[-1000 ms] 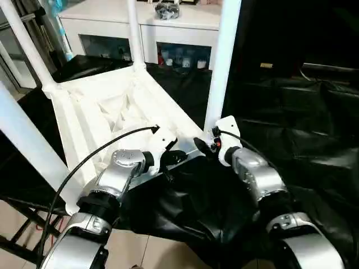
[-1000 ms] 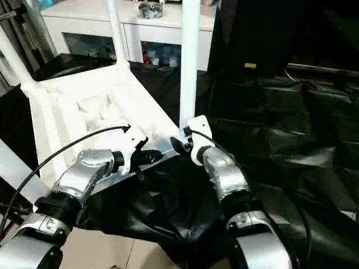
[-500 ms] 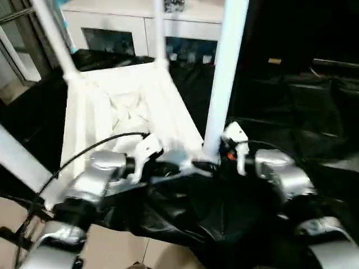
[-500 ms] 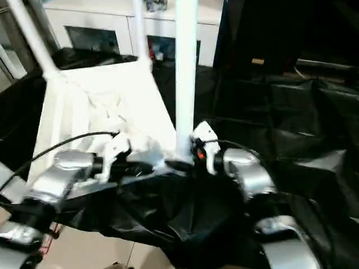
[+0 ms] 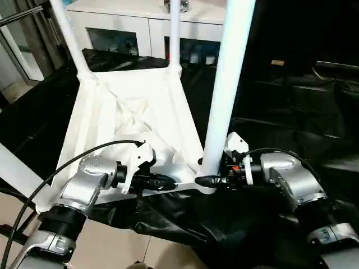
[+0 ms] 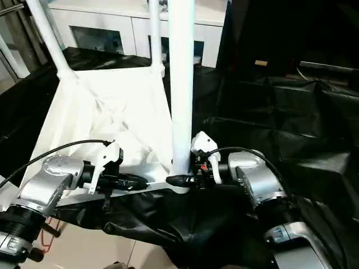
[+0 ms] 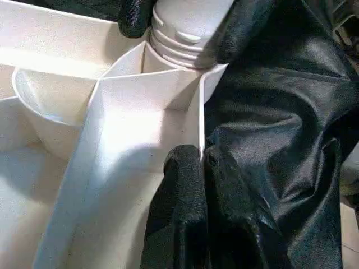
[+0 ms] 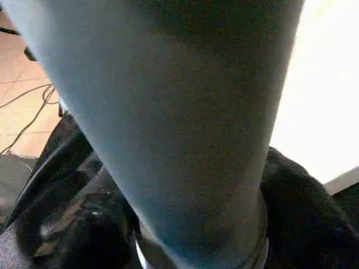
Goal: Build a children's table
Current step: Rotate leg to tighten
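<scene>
**Both grippers swung in to the near leg's base**

Since a second ago both forearms have turned outward, so the two grippers now point at each other along the tabletop's near edge instead of reaching forward over it. The camera has shifted too, so the tabletop sits more squarely in view.

Black cloth covers the table (image 5: 291, 106), bunched in folds under the near edge and to the right. A white cabinet (image 5: 134, 25) with glass-fronted shelves stands behind it.

The tabletop (image 5: 106, 120) lies upside down on the cloth, ribbed underside up. Legs stand upright in its sockets: two at the far corners (image 5: 67, 33) (image 5: 174, 33), one at the near left (image 5: 14, 168), and the near leg (image 5: 227, 84) at the near right corner, rising between the grippers and hiding part of the scene behind it.

The right gripper (image 5: 216, 180) has its fingers on either side of the near leg's base, one finger (image 7: 134, 14) in front and one behind; earlier it was just beside the leg with the jaws wider. Whether they press the leg I cannot tell.

The left gripper (image 7: 202, 162) is closed, its fingertips pinching the thin rim wall of the tabletop just beside the near socket. A black cable (image 5: 73, 162) loops over the left forearm.
</scene>
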{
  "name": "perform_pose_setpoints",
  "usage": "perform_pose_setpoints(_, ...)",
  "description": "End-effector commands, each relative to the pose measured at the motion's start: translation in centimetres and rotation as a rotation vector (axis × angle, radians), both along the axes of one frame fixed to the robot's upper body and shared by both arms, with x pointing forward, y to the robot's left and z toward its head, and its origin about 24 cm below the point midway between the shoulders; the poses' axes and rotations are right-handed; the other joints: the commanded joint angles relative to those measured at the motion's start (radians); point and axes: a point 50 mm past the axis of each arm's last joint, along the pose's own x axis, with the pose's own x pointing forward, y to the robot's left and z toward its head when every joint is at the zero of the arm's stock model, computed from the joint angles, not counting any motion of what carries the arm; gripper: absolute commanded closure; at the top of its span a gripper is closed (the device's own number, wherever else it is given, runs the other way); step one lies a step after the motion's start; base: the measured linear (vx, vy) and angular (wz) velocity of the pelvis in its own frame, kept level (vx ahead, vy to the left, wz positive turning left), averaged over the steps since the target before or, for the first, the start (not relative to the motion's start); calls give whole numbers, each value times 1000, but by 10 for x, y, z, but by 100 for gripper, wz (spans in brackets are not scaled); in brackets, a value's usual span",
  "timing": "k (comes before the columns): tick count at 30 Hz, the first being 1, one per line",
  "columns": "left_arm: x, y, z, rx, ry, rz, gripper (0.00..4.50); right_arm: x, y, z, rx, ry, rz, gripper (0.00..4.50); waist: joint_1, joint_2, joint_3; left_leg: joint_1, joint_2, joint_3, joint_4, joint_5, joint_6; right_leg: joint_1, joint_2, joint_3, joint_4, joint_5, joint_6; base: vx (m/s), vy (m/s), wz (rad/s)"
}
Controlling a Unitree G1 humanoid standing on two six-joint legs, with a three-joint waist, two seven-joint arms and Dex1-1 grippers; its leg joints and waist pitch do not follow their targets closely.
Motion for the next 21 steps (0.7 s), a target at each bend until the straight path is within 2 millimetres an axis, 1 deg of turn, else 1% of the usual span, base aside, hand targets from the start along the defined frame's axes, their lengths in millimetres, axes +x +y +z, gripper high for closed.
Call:
perform_pose_setpoints(1, -2, -21, 7, -74, -31, -76, 450, -6, 14, -2, -7, 4, 61, 180, 0, -5, -62, 12, 50, -20, -60, -145, 59, 53, -72, 50, -65, -105, -242, 0, 0, 0)
perform_pose_setpoints(3, 0, -23, 8, -76, -46, -54, 450, -7, 16, -4, 0, 7, 49, 183, 0, -5, -62, 12, 50, -20, -60, -141, 61, 53, -71, 50, -65, -97, -244, 0, 0, 0)
perform_pose_setpoints(4, 5, -25, 6, -67, -62, -4, 450, -5, 18, -7, 14, -3, -6, 184, 0, -3, -60, 12, 50, -20, -61, -149, 59, 51, -71, 50, -68, -107, -242, 0, 0, 0)
perform_pose_setpoints(5, 5, -25, 6, -67, -62, -4, 450, -5, 18, -7, 14, -3, -6, 185, -1, -4, -58, 12, 50, -20, -61, -159, 56, 51, -71, 50, -70, -120, -240, 0, 0, 0)
perform_pose_setpoints(6, 12, -29, 4, -46, -92, 63, 450, 2, 21, -14, 5, -13, -120, 185, -1, -5, -58, 13, 49, -22, -63, -176, 46, 53, -74, 50, -73, -160, -232, 0, 0, 0)
perform_pose_setpoints(7, 16, -31, 3, -33, -106, 100, 450, 6, 23, -17, -5, -16, -182, 185, -8, -4, -51, 14, 48, -22, -68, -206, 31, 45, -73, 51, -83, -222, -219, 0, 0, 0)
perform_pose_setpoints(8, 19, -34, 2, -22, -118, 133, 450, 10, 24, -20, -16, -23, -241, 186, -9, -5, -51, 18, 46, -23, -68, -224, 19, 47, -76, 51, -86, -262, -211, 0, 0, 0)
perform_pose_setpoints(9, 19, -34, 2, -22, -118, 133, 450, 10, 24, -20, -16, -23, -241, 186, -13, -5, -50, 20, 43, -26, -69, -252, 3, 47, -78, 50, -94, -334, -192, 0, 0, 0)
perform_pose_setpoints(10, 23, -38, 0, -17, -127, 174, 450, 15, 26, -24, -22, -20, -323, 186, -11, -4, -50, 23, 46, -28, -71, -261, -1, 46, -80, 52, -97, -366, -176, 0, 0, 0)
perform_pose_setpoints(11, 24, -39, 0, -17, -129, 185, 450, 17, 27, -25, -23, -17, -345, 186, -15, -4, -47, 22, 46, -28, -73, -272, -4, 43, -78, 51, -100, -382, -169, 0, 0, 0)
perform_pose_setpoints(12, 28, -44, -1, -13, -141, 217, 450, 20, 29, -28, -20, -6, -411, 186, -17, -4, -45, 25, 43, -30, -75, -293, -10, 43, -77, 50, -103, -417, -156, 0, 0, 0)
perform_pose_setpoints(13, 32, -51, -1, -10, -152, 265, 450, 23, 36, -31, -10, 13, -484, 186, -18, -1, -44, 29, 44, -30, -76, -307, -15, 40, -78, 50, -105, -434, -152, 0, 0, 0)
perform_pose_setpoints(14, 39, -61, 0, -4, -168, 329, 450, 26, 46, -36, -16, 35, -582, 186, -20, 2, -41, 35, 43, -32, -77, -337, -24, 36, -79, 50, -112, -475, -140, 0, 0, 0)
perform_pose_setpoints(15, 39, -61, 0, -4, -168, 329, 450, 26, 46, -36, -16, 35, -582, 186, -28, 0, -40, 39, 41, -34, -78, -362, -34, 34, -77, 48, -116, -507, -130, 0, 0, 0)
perform_pose_setpoints(16, 43, -67, 1, 0, -172, 375, 450, 27, 55, -39, -31, 37, -629, 186, -28, 1, -45, 42, 41, -36, -78, -359, -36, 34, -79, 48, -117, -507, -125, 0, 0, 0)
perform_pose_setpoints(18, 47, -74, 2, -7, -168, 408, 450, 27, 67, -41, -48, 41, -645, 186, -31, -1, -44, 37, 42, -35, -79, -351, -26, 34, -77, 50, -116, -469, -130, 0, 0, 0)
perform_pose_setpoints(20, 49, -78, 3, -7, -169, 432, 450, 25, 77, -42, -61, 23, -621, 186, -32, 0, -47, 34, 41, -35, -79, -344, -18, 37, -79, 51, -113, -455, -134, 0, 0, 0)
perform_pose_setpoints(21, 49, -79, 3, -9, -169, 431, 450, 25, 78, -42, -64, 17, -617, 186, -31, -2, -47, 32, 42, -34, -79, -338, -11, 37, -79, 52, -113, -440, -137, 0, 0, 0)
